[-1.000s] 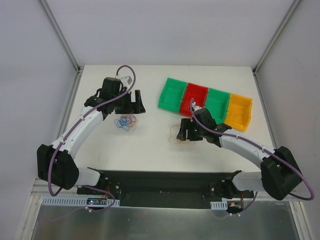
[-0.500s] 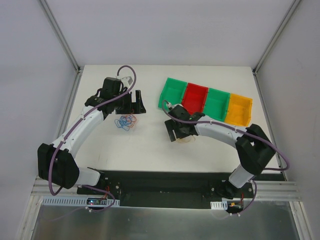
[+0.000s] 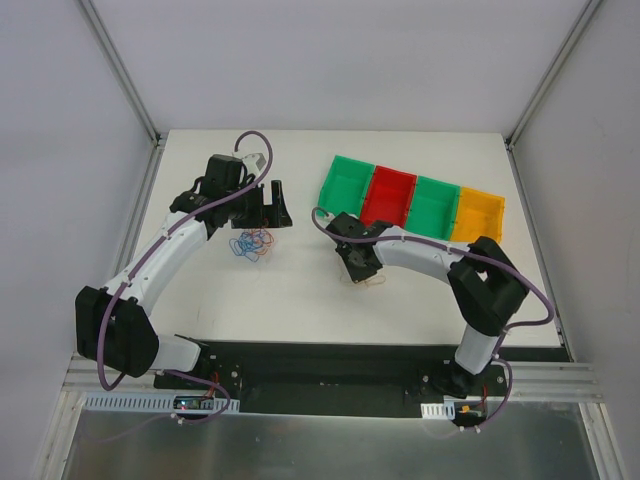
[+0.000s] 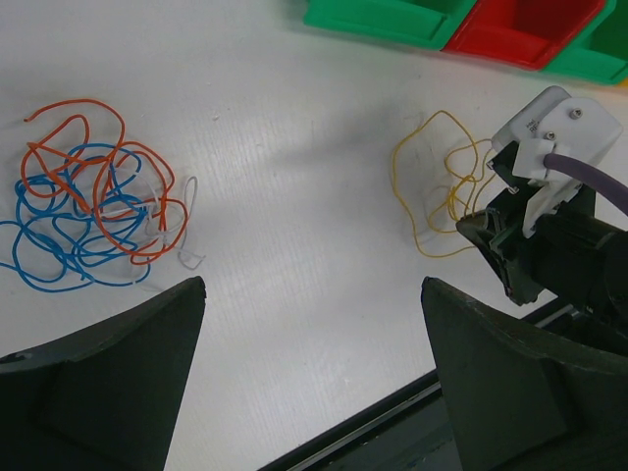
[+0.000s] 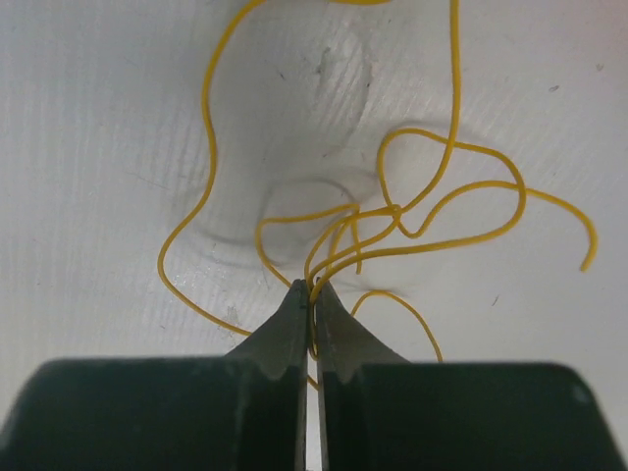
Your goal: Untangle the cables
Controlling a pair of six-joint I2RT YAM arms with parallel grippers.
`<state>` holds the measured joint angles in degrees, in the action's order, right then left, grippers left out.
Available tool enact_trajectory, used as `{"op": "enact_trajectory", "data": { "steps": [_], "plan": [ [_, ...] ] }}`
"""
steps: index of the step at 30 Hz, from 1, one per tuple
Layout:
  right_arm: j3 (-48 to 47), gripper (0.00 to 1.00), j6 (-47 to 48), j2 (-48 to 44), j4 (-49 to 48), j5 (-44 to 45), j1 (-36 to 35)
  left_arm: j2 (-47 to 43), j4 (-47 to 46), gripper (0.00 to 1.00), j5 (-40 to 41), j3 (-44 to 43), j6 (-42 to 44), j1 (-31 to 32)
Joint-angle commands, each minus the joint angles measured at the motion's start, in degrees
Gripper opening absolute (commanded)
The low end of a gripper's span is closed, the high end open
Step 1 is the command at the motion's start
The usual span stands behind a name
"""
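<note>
A tangle of blue, orange-red and white cables (image 3: 252, 243) (image 4: 88, 206) lies on the white table, left of centre. My left gripper (image 3: 268, 208) (image 4: 312, 294) hangs open just behind and to the right of it, with nothing between its fingers. A separate yellow cable (image 3: 373, 281) (image 4: 437, 196) (image 5: 432, 186) lies in loose loops near the table's middle. My right gripper (image 3: 361, 266) (image 5: 312, 287) is down on the table, shut on strands of that yellow cable, which run up between its fingertips.
A row of bins stands at the back right: green (image 3: 347, 187), red (image 3: 389, 195), green (image 3: 436, 203) and orange (image 3: 481, 222). The right arm's elbow (image 3: 485, 270) rises in front of the orange bin. A black rail (image 3: 320, 355) runs along the near edge.
My right gripper, already over the yellow cable, came down a little, and the jaws went from open to shut on the cable. The left arm and the tangle stayed put.
</note>
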<state>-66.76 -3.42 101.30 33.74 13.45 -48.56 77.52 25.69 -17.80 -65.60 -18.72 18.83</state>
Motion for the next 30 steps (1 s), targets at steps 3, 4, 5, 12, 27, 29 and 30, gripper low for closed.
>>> {"op": "enact_trajectory", "data": {
  "steps": [3,4,5,12,27,29,30],
  "plan": [
    [3.2,0.01,-1.7,-8.3,-1.6,3.6,0.0,-0.4,-1.2,0.91,-1.1,0.6,-0.1,0.6],
    [4.8,0.01,-1.7,-10.8,-3.0,4.5,0.0,-0.3,-1.3,0.91,-1.3,0.6,-0.1,0.6],
    [6.1,0.01,-1.6,-14.0,-4.8,5.3,0.0,-0.3,-1.3,0.91,-1.4,0.6,-0.1,0.6],
    [11.9,0.01,-3.3,-34.1,-9.1,17.0,5.4,-0.7,-1.4,0.91,-2.1,0.7,0.2,0.6],
    [2.2,0.01,-11.0,-34.9,-15.4,31.1,32.8,-0.8,-2.1,0.91,-2.9,1.1,0.2,0.7],
    [3.8,0.01,-9.9,-35.3,-19.6,32.0,34.9,-0.4,-2.1,0.91,-3.2,1.1,0.1,0.7],
    [5.2,0.01,-8.4,-35.6,-22.3,31.0,36.0,-0.1,-2.1,0.91,-3.4,1.1,0.1,0.8]
  ]
}}
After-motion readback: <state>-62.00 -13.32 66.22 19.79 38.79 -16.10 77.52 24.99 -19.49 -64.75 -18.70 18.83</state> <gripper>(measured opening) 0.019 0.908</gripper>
